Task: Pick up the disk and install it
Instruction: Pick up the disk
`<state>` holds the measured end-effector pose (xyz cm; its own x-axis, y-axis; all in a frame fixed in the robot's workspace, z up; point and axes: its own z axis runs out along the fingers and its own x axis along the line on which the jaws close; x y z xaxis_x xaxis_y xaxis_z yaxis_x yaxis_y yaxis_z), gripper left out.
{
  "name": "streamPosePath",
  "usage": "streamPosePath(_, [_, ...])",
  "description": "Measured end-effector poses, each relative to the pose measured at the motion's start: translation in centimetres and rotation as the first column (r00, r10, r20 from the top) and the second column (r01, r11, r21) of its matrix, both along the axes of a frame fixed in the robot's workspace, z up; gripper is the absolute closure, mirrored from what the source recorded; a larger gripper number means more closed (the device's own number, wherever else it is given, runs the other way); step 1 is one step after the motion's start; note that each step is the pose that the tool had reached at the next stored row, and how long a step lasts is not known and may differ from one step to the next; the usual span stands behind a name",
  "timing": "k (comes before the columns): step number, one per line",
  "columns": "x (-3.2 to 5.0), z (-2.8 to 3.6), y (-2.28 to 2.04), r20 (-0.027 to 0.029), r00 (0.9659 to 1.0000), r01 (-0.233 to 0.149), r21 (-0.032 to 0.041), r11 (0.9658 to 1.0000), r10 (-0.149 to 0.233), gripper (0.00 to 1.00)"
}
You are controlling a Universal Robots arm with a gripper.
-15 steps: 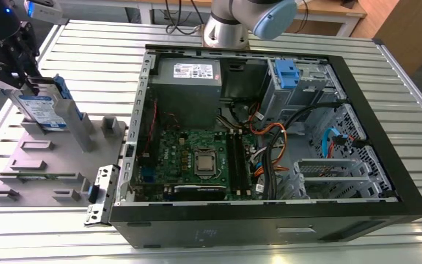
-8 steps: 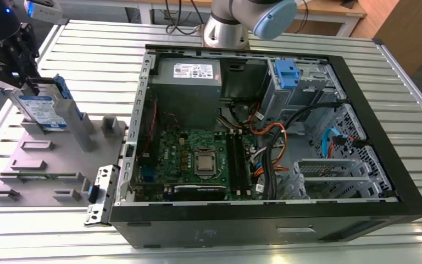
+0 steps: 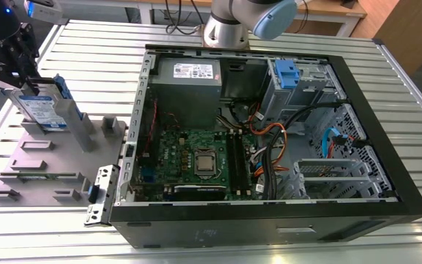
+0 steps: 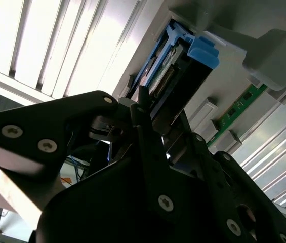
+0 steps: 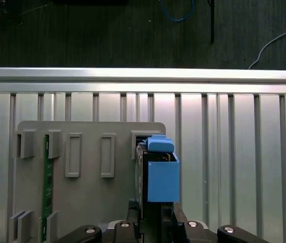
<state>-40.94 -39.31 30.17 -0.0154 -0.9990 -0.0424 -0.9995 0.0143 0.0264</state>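
Silver metal edged by a blue plastic bracket, the flat rectangular disk (image 3: pixel 44 113) stands upright on the grey plastic holder tray (image 3: pixel 50 165), just beside a grey upright block (image 3: pixel 75 124). That is at the exterior view's left, well apart from the open black computer case (image 3: pixel 387 181) on the slatted metal table (image 3: pixel 409 71). We see the black gripper (image 3: pixel 33 87) at the disk's top edge. In the first wrist view its fingers (image 5: pixel 132 212) clamp the disk (image 5: pixel 162 177) from both sides.
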Motion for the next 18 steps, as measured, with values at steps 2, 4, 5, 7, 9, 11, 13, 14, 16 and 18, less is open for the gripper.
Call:
streamPosePath(2, [0.0,0.0,0.0,0.0,1.0,0.002,0.0001,1.0,-0.002,0.65])
streamPosePath(4, [0.0,0.0,0.0,0.0,1.0,0.003,0.0001,1.0,-0.003,0.65])
streamPosePath(5, [0.0,0.0,0.0,0.0,1.0,0.003,0.0,1.0,-0.003,0.65])
streamPosePath(7, [0.0,0.0,0.0,0.0,1.0,0.003,0.0,1.0,-0.003,0.65])
streamPosePath(9, [0.01,0.0,0.0,0.0,1.0,0.005,0.0,1.0,-0.005,0.65])
streamPosePath(11, [0.01,0.0,0.0,0.0,1.0,0.005,0.0,1.0,-0.005,0.65])
streamPosePath(13, [0.01,0.01,0.0,0.0,1.0,0.005,0.0,1.0,-0.005,0.65])
streamPosePath(14, [0.01,0.08,0.0,-0.0001,1.0,0.005,0.0,1.0,-0.005,0.65])
streamPosePath(16, [0.01,0.31,0.0,0.0001,1.0,0.005,0.0001,1.0,-0.005,0.65])
streamPosePath(18, [0.01,0.6,0.0,0.0,1.0,0.005,0.0,1.0,-0.005,0.65])
